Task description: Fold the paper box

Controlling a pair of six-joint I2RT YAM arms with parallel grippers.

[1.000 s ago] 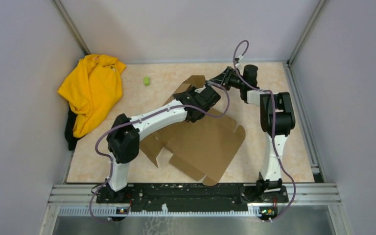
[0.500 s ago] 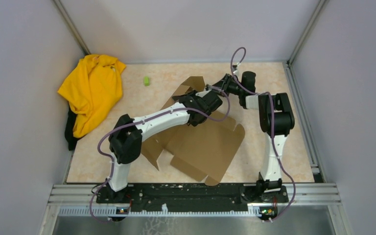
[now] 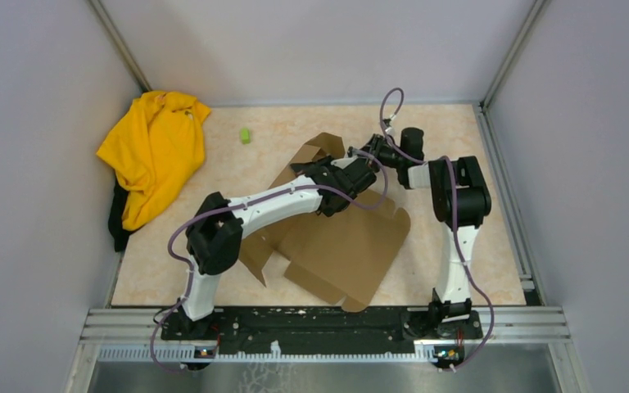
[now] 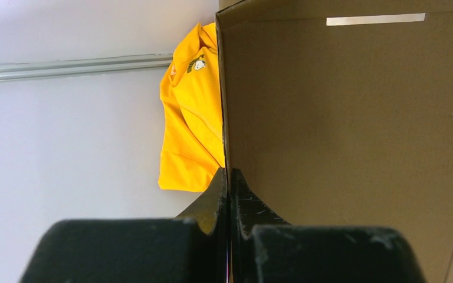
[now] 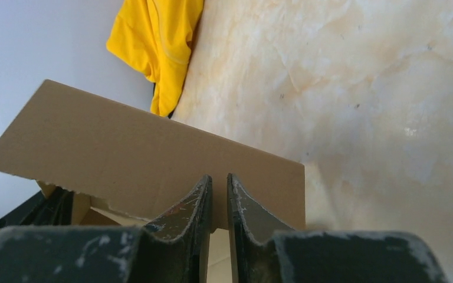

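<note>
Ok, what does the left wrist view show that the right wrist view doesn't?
Only left wrist: the left tool shut on the edge of a paper box panel, a narrow slot cut in that panel, and a wall rail. Only right wrist: the marbled tabletop and the right tool, fingers nearly together at a raised flap; grip unclear. Both: the box and the yellow garment.

The paper box (image 3: pixel 352 246) is lying centrally on the desk (image 3: pixel 154 278); the garment (image 3: pixel 151 155) is sitting far left.
</note>
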